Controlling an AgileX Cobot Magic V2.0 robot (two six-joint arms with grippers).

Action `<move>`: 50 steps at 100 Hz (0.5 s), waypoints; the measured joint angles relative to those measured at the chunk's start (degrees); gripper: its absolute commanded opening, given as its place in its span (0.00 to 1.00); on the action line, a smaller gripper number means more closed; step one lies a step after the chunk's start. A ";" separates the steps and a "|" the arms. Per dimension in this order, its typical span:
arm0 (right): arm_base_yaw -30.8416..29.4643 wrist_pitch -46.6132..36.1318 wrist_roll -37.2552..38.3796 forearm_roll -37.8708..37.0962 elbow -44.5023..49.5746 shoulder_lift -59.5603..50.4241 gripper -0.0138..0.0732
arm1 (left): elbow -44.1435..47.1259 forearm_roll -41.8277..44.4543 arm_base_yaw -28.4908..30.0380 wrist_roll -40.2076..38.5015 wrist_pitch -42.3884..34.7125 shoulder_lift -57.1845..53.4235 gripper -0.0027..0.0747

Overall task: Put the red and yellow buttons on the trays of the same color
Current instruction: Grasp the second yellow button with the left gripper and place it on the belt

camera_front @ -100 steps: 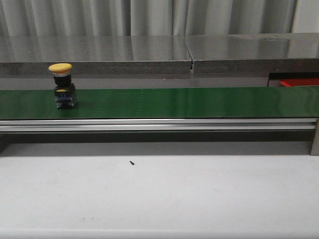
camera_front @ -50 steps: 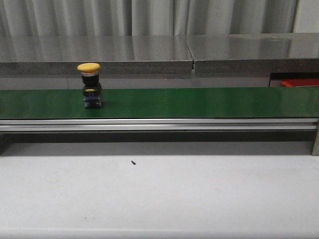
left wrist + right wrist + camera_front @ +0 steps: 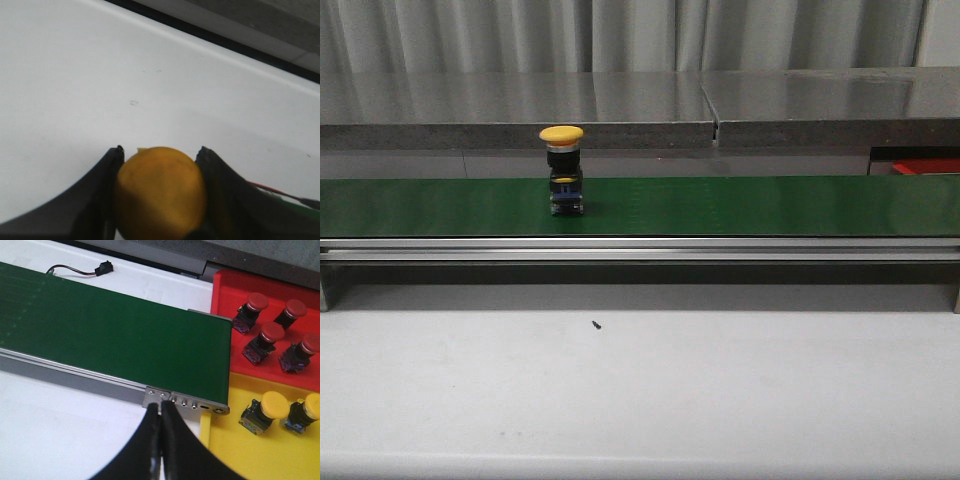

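Front view: yellow mushroom-head push button on a black base stands upright on the green conveyor belt, left of frame centre. Neither arm shows there.

Left black two-finger gripper: fingers clamped on a second yellow button cap, over the white tabletop.

Right black two-finger gripper: fingers together, holding nothing, just beside the belt's metal end plate. Red plastic tray with four red buttons sits upper right; yellow plastic tray with two yellow buttons sits lower right, both at the belt's end.

Versus 1.0 s ago: belt button has shifted right, from the far left toward centre.

Room: belt surface right of the button is bare to the frame edge; steel rail borders the near side.
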 measured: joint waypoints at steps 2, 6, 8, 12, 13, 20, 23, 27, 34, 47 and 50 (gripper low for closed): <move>0.00 0.02 0.00 0.00 0.00 0.00 0.08 | 0.74 0.00 -0.42 0.00 0.00 -0.73 0.01; 0.00 -0.12 0.00 0.00 0.00 0.00 0.08 | 2.26 0.00 -1.63 0.23 0.00 -2.05 0.01; 0.00 -0.12 0.00 0.00 0.00 0.00 0.08 | 3.02 -0.11 -2.24 0.37 0.00 -2.66 0.01; 0.00 -0.14 0.00 0.00 0.00 0.00 0.08 | 4.22 -0.11 -3.44 0.36 0.00 -3.54 0.01; 0.00 -0.14 0.00 0.00 0.00 0.00 0.08 | 4.65 -0.11 -3.61 0.36 0.00 -3.84 0.01; 0.00 -0.26 0.00 0.00 0.00 0.00 0.08 | 6.77 -0.24 -5.20 0.39 0.00 -4.79 0.01; 0.00 -0.51 0.00 0.00 0.00 0.00 0.08 | 7.57 -0.24 -5.72 0.49 0.00 -4.93 0.01; 0.00 -0.83 0.00 0.00 0.00 0.00 0.08 | 8.76 -0.24 -6.42 0.49 0.00 -5.02 0.01; 0.00 -1.68 0.00 0.00 0.00 0.00 0.08 | 10.86 -0.24 -7.39 0.49 0.00 -5.02 0.01; 0.00 -2.05 0.00 0.00 0.00 0.00 0.08 | 14.04 0.33 -8.98 0.59 -0.98 -5.02 0.02; 0.00 -2.10 0.00 0.00 0.00 0.00 0.08 | 14.65 0.44 -9.22 0.59 -1.26 -5.02 0.03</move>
